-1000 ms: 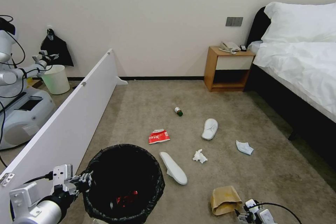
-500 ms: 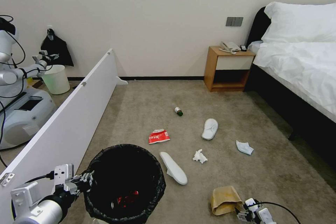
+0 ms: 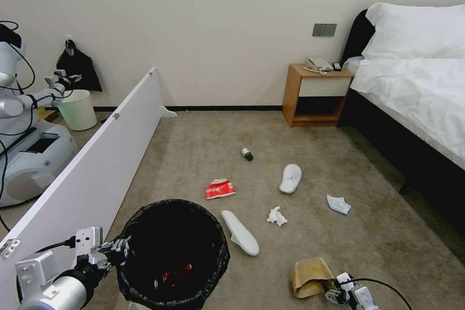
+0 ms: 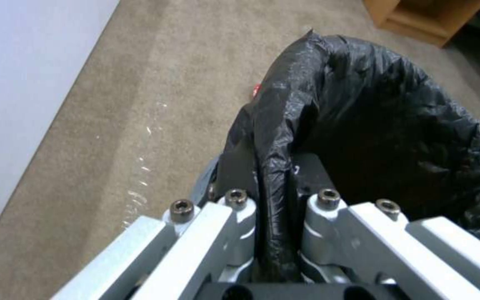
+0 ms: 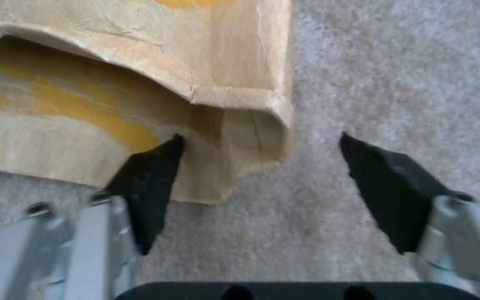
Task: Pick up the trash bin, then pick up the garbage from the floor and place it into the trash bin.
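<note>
Since a second ago my right tool (image 5: 256, 166), spread wide, creeps to the paper bag (image 5: 140, 83) corner; left tool (image 4: 273, 200) clamps the trash bin (image 3: 174, 252) rim.

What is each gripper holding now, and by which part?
The left gripper holds the trash bin by its bag-covered rim. The right gripper holds nothing; it is open around a corner of the brown paper bag.

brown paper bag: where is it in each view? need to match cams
Head view: brown paper bag on the carpet, bottom right, beside the right end effector.
Left wrist view: not in it.
Right wrist view: bag fills the upper left; one open finger overlaps its edge.
Shared landmark: the beige carpet.
</note>
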Robot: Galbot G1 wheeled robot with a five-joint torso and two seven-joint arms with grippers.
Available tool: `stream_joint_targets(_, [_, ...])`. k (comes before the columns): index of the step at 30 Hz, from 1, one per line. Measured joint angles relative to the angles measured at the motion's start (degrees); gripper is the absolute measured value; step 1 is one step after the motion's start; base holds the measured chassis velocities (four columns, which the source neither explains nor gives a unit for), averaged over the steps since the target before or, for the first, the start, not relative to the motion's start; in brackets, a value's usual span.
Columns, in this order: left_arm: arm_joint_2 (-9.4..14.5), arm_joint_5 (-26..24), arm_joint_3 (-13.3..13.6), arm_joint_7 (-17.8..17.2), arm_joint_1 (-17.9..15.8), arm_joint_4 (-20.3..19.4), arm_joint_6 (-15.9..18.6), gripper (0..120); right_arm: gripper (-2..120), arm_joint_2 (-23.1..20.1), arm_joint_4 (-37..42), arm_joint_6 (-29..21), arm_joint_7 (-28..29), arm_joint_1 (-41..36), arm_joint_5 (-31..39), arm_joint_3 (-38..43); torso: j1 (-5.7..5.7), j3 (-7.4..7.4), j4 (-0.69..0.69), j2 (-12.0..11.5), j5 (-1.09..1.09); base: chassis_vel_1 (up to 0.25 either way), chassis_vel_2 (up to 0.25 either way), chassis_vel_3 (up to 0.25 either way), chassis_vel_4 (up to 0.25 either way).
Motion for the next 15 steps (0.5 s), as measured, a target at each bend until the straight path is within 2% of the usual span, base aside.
stream_joint_targets(2, [-0.06, 0.0, 0.03, -0.03, 0.02, 0.0, 0.0, 5, 62, 0.44, -0.66, 0.24, -0.11, 0.5, -0.11, -0.08, 0.0, 0.0, 0.01, 0.0, 0.0, 0.0, 0.0, 0.0, 0.0])
stream_joint_targets(3, [-0.06, 0.0, 0.03, -0.03, 0.02, 0.0, 0.0, 5, 62, 0.44, -0.66, 0.24, -0.11, 0.5, -0.11, -0.08, 0.0, 0.0, 0.01, 0.0, 0.0, 0.0, 0.0, 0.0, 0.0])
stream_joint_targets(6, [-0.13, 0.0, 0.04, -0.05, 0.04, 0.0, 0.01, 5, 44, 1.22, -1.44, 0.5, -0.34, 1.52, -0.16, -0.36, 0.0, 0.0, 0.0, 0.0, 0.0, 0.0, 0.0, 0.0, 0.0])
stream_joint_targets(7, [-0.13, 0.0, 0.04, -0.05, 0.04, 0.0, 0.01, 5, 44, 1.22, -1.44, 0.5, -0.34, 1.52, -0.16, -0.36, 0.0, 0.0, 0.0, 0.0, 0.0, 0.0, 0.0, 0.0, 0.0])
stream_joint_targets(12, [-0.16, 0.04, 0.06, -0.07, 0.06, 0.0, 0.02, 5, 23, 1.44, -1.59, 0.72, -0.39, 2.02, -0.14, -0.49, 0.0, 0.0, 0.0, 0.0, 0.0, 0.0, 0.0, 0.0, 0.0])
stream_joint_targets(13, [-0.16, 0.04, 0.06, -0.07, 0.06, 0.0, 0.02, 5, 23, 1.44, -1.59, 0.72, -0.39, 2.02, -0.14, -0.49, 0.0, 0.0, 0.0, 0.0, 0.0, 0.0, 0.0, 0.0, 0.0])
stream_joint_targets(15, [-0.17, 0.04, 0.07, -0.07, 0.04, 0.0, 0.02, 5, 13, 1.39, -1.57, 0.88, -0.39, 2.06, -0.09, -0.49, 0.0, 0.0, 0.0, 0.0, 0.0, 0.0, 0.0, 0.0, 0.0])
